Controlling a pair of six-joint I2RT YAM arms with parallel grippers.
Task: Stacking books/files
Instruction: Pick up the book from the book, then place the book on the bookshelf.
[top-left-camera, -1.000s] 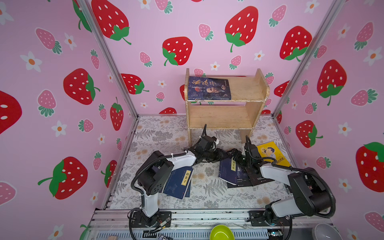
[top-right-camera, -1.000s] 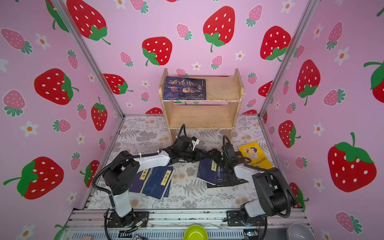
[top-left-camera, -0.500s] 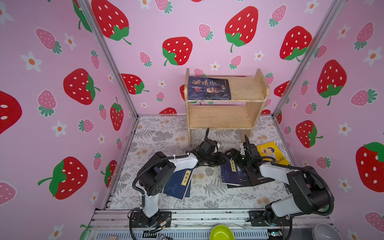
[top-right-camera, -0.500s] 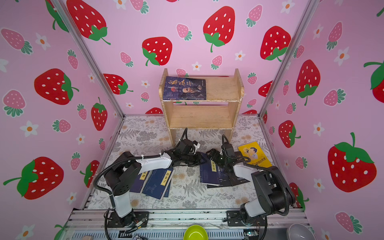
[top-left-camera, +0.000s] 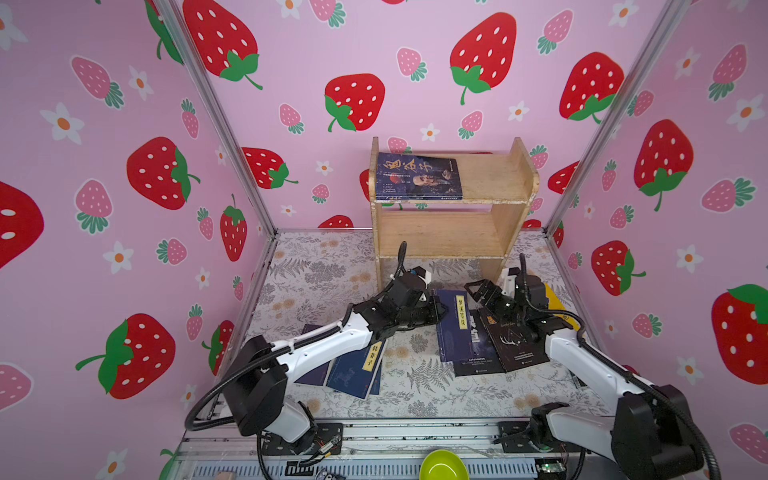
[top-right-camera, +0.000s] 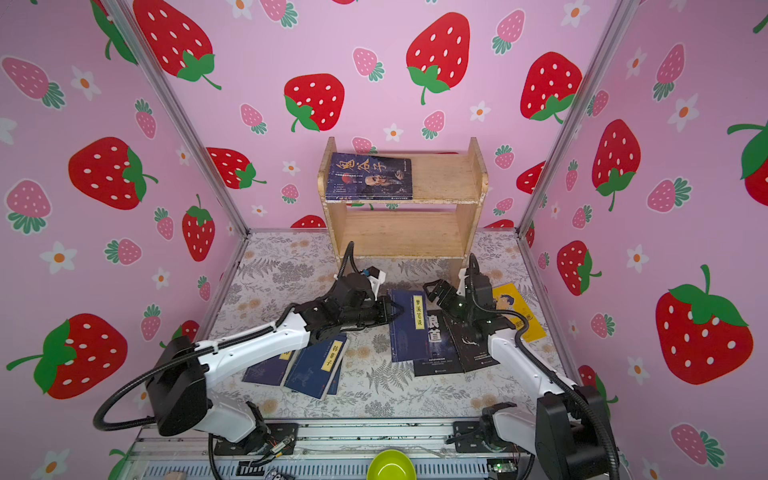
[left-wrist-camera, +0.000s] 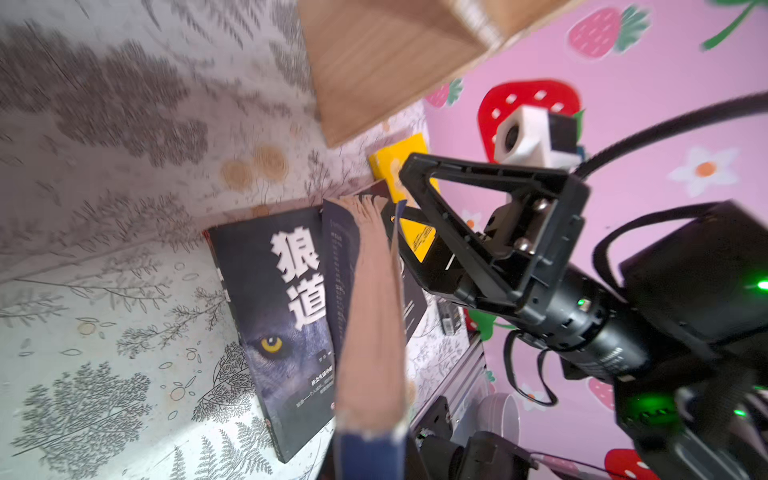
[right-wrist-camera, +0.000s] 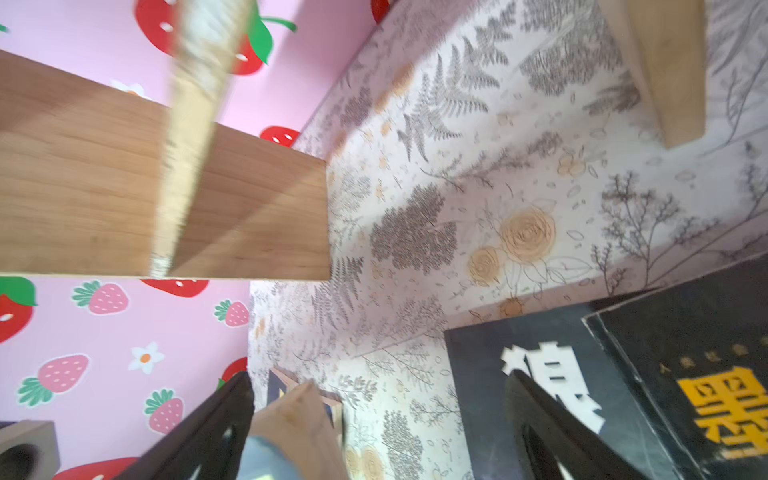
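1. Navy books (top-left-camera: 353, 370), far left: they lie overlapped on the floral mat (top-left-camera: 324, 266). The left arm covers part of them, so their number cannot be read.

2. Left gripper (top-left-camera: 437, 312): the fingers are clamped on the long edge of the navy book with the yellow label (top-left-camera: 455, 332). In the left wrist view its tan page edge (left-wrist-camera: 370, 316) stands raised over the wolf-cover book (left-wrist-camera: 270, 299), with the far pages fanning.
   - Hazard: this is a one-edge grip on a thin, limp paperback. If only some leaves are pinched, the block may sag, fall open or slip out.
   - Hazard: the book beneath may be dragged along.

3. Right gripper (top-left-camera: 478, 291): the fingers are wide apart and hold nothing. They sit just beside the same book, above the black book (top-left-camera: 515, 345).
   - Hazard: swinging the held book could strike these fingers, or the leg of the wooden shelf (top-left-camera: 494, 187) close behind.

4. Blue portrait book (top-left-camera: 417, 176): it lies flat on the top shelf, probably where the stack goes.

5. Yellow book (top-right-camera: 519, 316), far right: it is partly hidden by the right arm.

6. In both top views the left fingertip contact is hidden.
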